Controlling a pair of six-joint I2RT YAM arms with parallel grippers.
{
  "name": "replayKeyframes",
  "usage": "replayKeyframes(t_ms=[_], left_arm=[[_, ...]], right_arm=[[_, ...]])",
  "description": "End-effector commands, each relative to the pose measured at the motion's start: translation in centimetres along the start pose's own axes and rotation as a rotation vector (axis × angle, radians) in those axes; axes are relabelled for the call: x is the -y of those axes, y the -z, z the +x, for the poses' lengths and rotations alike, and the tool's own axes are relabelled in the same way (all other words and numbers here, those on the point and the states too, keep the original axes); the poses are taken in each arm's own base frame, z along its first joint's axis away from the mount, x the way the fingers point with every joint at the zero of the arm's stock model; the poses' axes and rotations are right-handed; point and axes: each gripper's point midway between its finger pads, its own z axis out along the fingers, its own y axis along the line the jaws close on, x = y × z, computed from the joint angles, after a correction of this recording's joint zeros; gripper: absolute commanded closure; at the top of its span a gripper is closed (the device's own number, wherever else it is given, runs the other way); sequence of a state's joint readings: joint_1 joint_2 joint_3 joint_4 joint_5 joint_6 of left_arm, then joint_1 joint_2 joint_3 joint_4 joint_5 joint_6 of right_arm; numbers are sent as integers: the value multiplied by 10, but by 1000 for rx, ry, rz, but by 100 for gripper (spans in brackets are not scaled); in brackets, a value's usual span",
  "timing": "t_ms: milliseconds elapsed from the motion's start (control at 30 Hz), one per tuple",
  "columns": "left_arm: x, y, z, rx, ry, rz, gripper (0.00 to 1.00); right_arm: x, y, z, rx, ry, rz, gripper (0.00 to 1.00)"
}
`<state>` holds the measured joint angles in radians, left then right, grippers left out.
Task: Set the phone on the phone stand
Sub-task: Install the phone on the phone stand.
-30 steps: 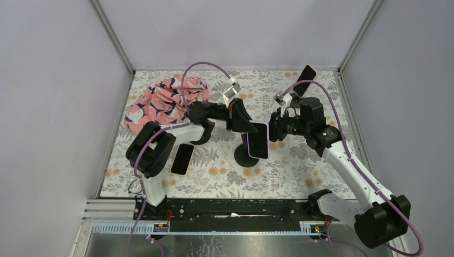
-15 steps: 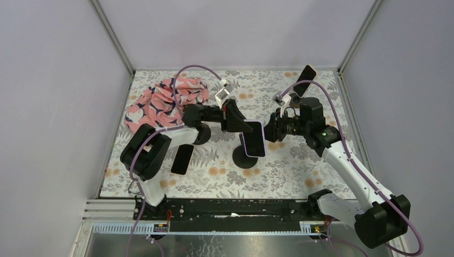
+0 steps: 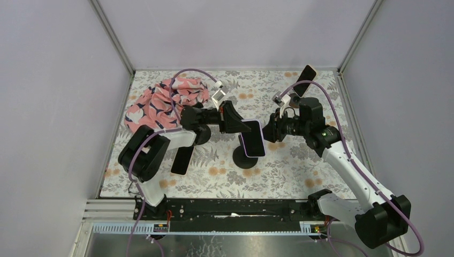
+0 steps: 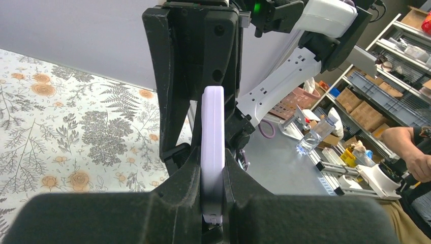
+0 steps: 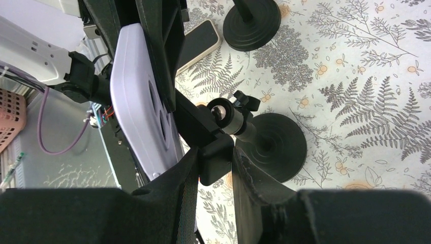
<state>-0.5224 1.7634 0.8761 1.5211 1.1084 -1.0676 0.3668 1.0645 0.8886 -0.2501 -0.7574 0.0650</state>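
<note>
We see the left pincer [image 4: 212, 175] closed on one edge of the phone [image 4: 212, 127], with one finger on each flat face. In the left wrist view the lilac phone stands edge-on.

We see the right pincer [image 5: 216, 168] closed on the black block at the head of the stand [image 5: 277, 147], just beside the ball joint.

The phone is off the counter [image 3: 300, 171], between the two pincers and above the stand's round base. Its back, with the two lenses, faces the stand head and lies close against it. We cannot tell whether the phone is seated in the head. The stand's base hangs in the air above the flowered counter.

A second phone [image 3: 182, 159] lies flat on the counter to the left of the base, near the left arm. A pink patterned cloth [image 3: 160, 101] lies bunched at the far left. A third phone [image 3: 307, 73] leans tilted at the far right corner.
</note>
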Motion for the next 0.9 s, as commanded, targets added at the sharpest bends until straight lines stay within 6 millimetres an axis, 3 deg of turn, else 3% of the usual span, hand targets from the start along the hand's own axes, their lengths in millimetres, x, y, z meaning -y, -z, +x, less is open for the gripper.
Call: replayKeyframes(t_ms=[0,167,500,867], left_arm=[[-15,27,-11,41,-59,-85,100],[-39,35,4,-59,-35,-232,100],[-36,48,15,-105,-15,-307,100],[-47,60,21,-152,74,-380,100]], right_arm=[[-9,17,-26,54,94,39,97],[1,23,-31,58,134,119,100],[30,26,-31,52,191,294,100],[41,28,-35,48,246,389,100]])
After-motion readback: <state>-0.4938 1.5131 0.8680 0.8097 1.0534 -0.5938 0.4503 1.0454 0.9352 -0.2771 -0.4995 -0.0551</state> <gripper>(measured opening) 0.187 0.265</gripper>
